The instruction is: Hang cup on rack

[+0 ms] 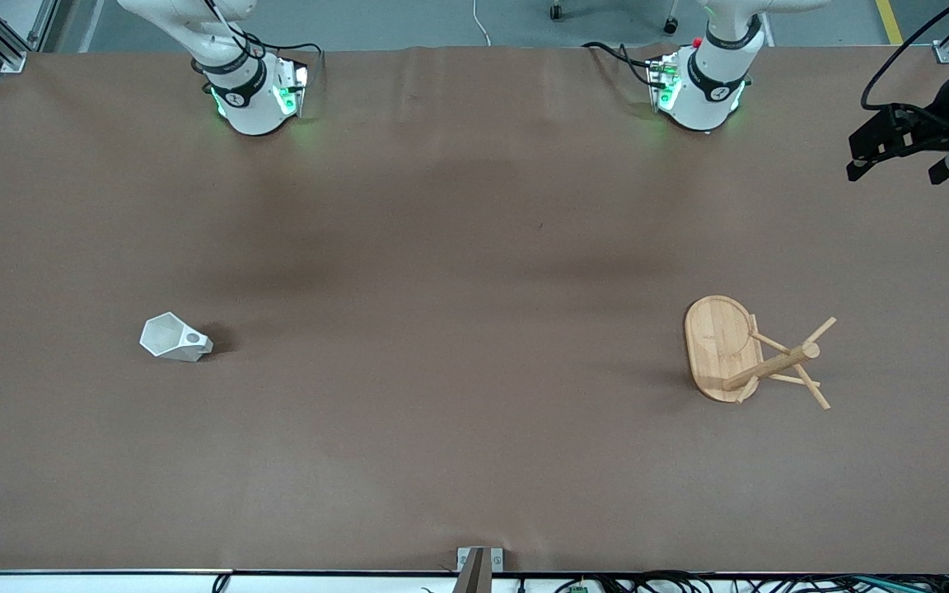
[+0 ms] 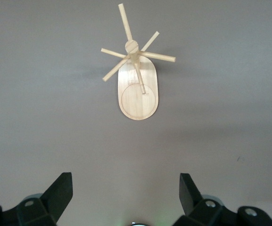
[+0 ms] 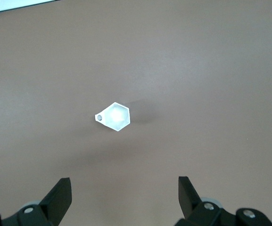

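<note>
Since the small white faceted cup and the light bamboo peg rack stand well apart, each sits under one empty gripper, the left gripper and the right gripper both spread wide.

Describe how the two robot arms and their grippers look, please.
Both arms are glossy white with black joint rings, green lights and black cables at their bases. The left gripper and the right gripper are black, each with two wedge-shaped jaws and silver screws.

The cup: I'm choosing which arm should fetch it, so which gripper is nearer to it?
Right. The right gripper hangs high over the cup's end of the table; the left gripper hangs at the rack's end.
</note>
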`<move>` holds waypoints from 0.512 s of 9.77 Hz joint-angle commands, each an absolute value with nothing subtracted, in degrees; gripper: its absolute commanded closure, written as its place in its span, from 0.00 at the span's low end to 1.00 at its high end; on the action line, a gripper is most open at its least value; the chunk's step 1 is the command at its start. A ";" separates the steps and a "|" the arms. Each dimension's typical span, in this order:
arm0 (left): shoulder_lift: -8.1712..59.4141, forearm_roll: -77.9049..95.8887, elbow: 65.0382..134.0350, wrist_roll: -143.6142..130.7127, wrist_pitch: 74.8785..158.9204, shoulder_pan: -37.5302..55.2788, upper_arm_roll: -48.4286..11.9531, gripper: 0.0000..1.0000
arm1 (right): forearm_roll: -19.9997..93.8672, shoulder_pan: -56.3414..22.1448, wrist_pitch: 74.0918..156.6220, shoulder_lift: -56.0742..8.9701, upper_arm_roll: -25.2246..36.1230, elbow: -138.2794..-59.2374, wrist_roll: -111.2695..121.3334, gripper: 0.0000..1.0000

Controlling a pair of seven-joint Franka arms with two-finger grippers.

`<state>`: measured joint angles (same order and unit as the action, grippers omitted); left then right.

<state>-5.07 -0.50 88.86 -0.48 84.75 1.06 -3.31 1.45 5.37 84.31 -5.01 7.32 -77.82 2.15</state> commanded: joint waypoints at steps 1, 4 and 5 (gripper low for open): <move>-3.35 -0.53 88.51 -1.14 82.54 1.05 -3.43 0.00 | 2.29 6.24 84.46 -4.66 6.77 -78.22 2.81 0.00; -1.14 -0.44 87.28 2.01 82.44 -1.05 -3.51 0.00 | 2.20 6.15 84.46 -4.57 6.77 -78.14 2.81 0.00; -1.40 -0.35 87.28 2.28 82.27 -0.97 -3.52 0.00 | 2.20 6.15 84.55 -4.57 6.77 -78.05 2.73 0.00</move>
<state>-2.40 -0.50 87.76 1.15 83.76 -0.57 -3.29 1.45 5.37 84.31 -5.01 7.31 -77.82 2.16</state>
